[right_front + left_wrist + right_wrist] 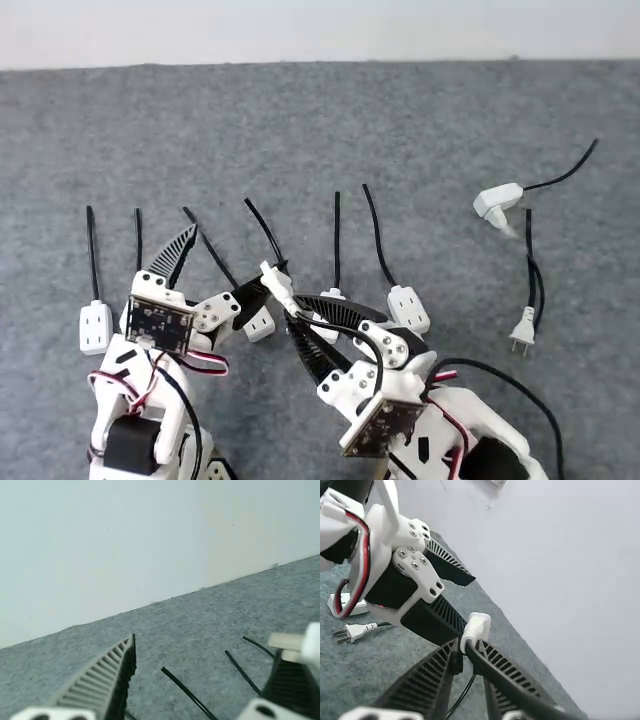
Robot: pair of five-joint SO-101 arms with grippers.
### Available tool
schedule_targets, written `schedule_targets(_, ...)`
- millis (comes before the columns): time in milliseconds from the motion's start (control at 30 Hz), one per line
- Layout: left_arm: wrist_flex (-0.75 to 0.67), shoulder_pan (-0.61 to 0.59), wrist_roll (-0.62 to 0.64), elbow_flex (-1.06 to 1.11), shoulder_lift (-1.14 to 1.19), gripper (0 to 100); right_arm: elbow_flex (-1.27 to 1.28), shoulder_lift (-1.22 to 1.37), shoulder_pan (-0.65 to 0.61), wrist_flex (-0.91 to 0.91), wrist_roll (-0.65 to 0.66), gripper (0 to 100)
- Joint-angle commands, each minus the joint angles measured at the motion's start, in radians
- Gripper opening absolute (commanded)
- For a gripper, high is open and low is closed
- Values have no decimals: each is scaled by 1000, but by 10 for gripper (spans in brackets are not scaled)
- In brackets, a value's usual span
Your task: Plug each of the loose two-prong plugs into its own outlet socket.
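The right pincer clamps a white plug at its base; another two-prong plug lies loose on the grey surface.

Mat rough, probably felt; plug glossy plastic.

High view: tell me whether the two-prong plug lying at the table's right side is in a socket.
No, the plug lies loose with both prongs bare, well apart from the nearest outlet socket.
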Motion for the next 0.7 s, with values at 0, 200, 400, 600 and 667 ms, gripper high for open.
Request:
schedule_targets(0,-3,3,-6,-5,-20,411,-11,2,15,1,-11,9)
schedule_targets(200,-3,-3,-6,15,-20,411,-12,2,16,2,-11,9)
schedule_targets(400,-3,-14,-8,45,-20,411,-52,2,31,25,-9,9)
schedule_targets(600,-18,-64,-3,62,-20,411,-80,7,105,39,-6,9)
schedule_targets(667,-23,-64,-2,68,-20,411,-80,8,136,48,-5,9)
